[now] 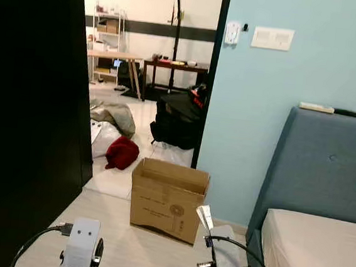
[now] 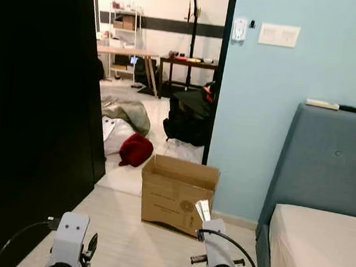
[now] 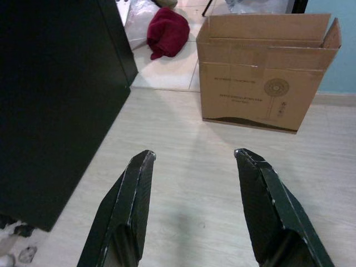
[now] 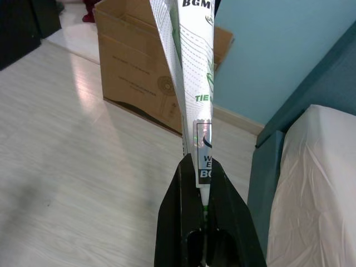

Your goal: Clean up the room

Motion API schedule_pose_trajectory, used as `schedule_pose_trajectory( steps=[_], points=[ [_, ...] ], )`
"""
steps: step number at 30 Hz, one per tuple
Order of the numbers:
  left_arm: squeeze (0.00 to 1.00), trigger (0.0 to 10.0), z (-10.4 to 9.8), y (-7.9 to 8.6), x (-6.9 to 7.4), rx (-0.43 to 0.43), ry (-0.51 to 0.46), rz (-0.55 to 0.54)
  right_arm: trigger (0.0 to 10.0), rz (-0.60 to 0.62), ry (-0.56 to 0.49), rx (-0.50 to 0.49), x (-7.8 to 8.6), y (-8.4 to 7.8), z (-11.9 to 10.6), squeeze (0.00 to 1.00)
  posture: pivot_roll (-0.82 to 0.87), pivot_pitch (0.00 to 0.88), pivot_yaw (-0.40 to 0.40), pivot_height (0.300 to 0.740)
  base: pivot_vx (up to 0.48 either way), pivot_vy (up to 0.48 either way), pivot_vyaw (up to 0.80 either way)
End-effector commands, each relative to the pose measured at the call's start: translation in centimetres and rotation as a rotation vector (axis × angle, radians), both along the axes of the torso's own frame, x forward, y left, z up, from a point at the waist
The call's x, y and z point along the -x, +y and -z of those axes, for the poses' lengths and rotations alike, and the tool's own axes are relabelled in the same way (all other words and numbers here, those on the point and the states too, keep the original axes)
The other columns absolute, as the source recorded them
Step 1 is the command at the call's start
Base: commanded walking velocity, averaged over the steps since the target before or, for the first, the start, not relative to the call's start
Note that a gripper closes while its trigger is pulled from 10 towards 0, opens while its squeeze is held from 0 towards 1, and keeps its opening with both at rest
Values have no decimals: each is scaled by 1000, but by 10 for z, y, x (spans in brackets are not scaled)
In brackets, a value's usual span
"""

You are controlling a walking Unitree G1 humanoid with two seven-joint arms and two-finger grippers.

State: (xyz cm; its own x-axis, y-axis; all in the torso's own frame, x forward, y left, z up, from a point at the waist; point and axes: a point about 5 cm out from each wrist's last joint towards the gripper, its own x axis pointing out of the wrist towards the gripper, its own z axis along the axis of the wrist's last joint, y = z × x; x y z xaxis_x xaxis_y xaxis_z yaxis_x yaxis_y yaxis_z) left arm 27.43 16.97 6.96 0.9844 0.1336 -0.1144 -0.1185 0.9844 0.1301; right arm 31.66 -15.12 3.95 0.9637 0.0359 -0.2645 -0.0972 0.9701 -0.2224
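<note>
Right pincer (image 4: 201, 186) is clamped on a flat white packet (image 4: 192, 67), held up just in front of the open box (image 1: 168, 197) that stands on the floor by the blue wall. Left pincer (image 3: 194, 161) hovers low over the floor, fingers apart and empty, with a red cloth (image 1: 121, 152) lying beyond the box in the doorway.

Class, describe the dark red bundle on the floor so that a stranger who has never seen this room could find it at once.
Start at the doorway beside the light blue wall. An open cardboard box stands on the floor there; just beyond it, on the pale tiles of the next room, lies the dark red cloth bundle. It is the largest red thing among the grey bedding and black bags nearby.
</note>
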Motion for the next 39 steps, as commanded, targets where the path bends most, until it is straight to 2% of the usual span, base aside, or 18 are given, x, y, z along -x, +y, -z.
schedule_pose_trajectory(
  steps=[1,39],
  points=[
    [0,10000,0,3,1,5,1,-13,10000,16,29,-14,3,-3,6,0,-17,43,-41,740,398,0,0],
    [0,10000,-5,6,-1,-9,-13,-11,10000,9,29,-33,1,1,4,0,-11,44,-37,740,395,0,0]
  ],
)
